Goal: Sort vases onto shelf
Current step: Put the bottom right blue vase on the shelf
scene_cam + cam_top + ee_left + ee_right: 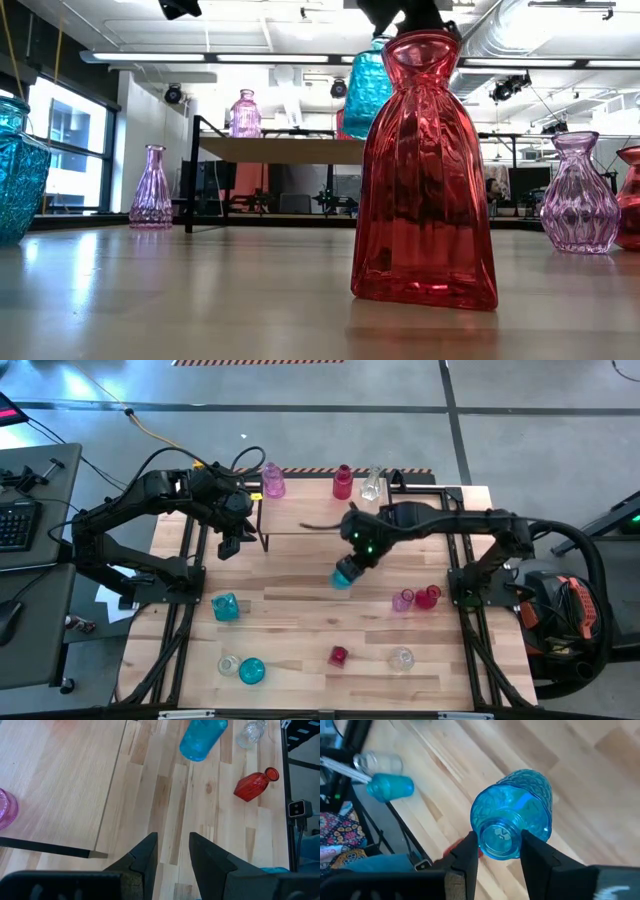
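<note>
Overhead, the high view looks straight down on the whole table (300,605) and shelf (300,518). The low view sits at tabletop level, close behind a red vase (425,170), facing the shelf (280,150). Each wrist view peers down past its fingers; the right one closes on a teal vase (512,820) shared with the overhead view.

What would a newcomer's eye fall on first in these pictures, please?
Probably the teal vase held above the middle of the table by the right gripper. Next, the shelf at the far edge, with a pink vase on its left end, near the empty left gripper.
</note>
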Controlling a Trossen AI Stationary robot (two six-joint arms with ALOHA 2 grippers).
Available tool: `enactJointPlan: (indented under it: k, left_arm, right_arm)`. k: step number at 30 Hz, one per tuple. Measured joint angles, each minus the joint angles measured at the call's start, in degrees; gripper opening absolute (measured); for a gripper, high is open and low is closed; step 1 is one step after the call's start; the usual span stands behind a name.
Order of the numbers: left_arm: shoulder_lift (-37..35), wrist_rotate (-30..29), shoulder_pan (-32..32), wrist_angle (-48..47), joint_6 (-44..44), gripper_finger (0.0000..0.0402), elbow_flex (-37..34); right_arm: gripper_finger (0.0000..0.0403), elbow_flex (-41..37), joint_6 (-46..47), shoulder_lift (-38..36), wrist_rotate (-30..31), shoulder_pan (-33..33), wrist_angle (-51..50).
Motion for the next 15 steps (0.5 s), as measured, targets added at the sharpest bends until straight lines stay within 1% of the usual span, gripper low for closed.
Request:
enactJointPlan:
  k: [5, 15]
  left_arm:
    - [0.02, 0.02, -0.02, 0.0, 0.0, 0.0104, 0.0]
    - [0.02, 0.01, 0.0, 0.0, 0.0, 0.0104, 0.0]
  right_arm:
    - [0.0098, 2.9, -2.87, 0.0, 2.1, -2.92, 0.33]
    - [0.0096, 8.96, -6.44, 0.85, 7.37, -9.06, 4.43]
